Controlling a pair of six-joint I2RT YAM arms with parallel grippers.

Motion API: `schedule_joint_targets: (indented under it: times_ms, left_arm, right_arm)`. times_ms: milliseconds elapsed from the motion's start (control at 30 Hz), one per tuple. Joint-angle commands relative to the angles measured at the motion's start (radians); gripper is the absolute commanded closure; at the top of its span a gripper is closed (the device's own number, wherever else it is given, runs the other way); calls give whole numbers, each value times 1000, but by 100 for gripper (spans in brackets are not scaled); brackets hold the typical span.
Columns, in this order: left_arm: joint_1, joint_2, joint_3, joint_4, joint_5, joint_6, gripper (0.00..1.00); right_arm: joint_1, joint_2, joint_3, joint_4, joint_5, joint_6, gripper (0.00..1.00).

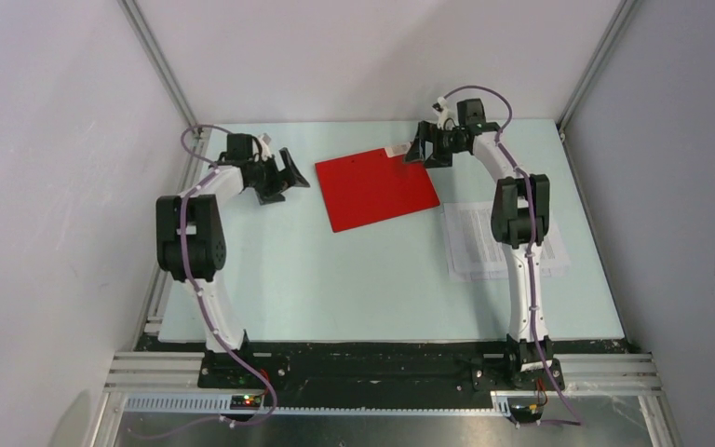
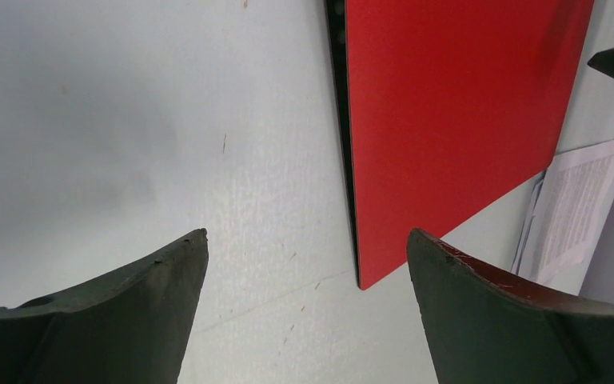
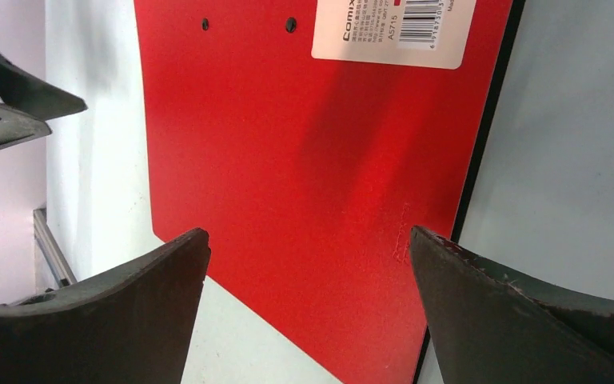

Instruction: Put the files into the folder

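On the table [image 1: 335, 289]: folder [image 1: 375, 188] closed, files [image 1: 484, 244] not yet inside.
Folder lies flat toward the far side; files lie to its right, partly beneath the right arm; left gripper [image 1: 293, 177] by the folder's left edge, right gripper [image 1: 421, 151] at its labelled corner, both jaws wide, holding nothing; opening and insertion judged outstanding.

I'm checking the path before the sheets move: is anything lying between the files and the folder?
Nothing lies on the table between them. But the folder is shut, its red cover over the inside, and the right arm hangs above the files.
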Motion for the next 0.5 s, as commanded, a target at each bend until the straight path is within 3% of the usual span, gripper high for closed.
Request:
schedule_joint_targets:
  times_ms: [0, 467]
  left_arm:
    - [-33, 49, 76, 26, 73, 67, 2]
    - [-125, 145, 241, -49, -42, 227, 2]
  right_arm:
    - [-6, 14, 98, 52, -98, 7, 0]
    - [-21, 100, 135, 84, 35, 50, 0]
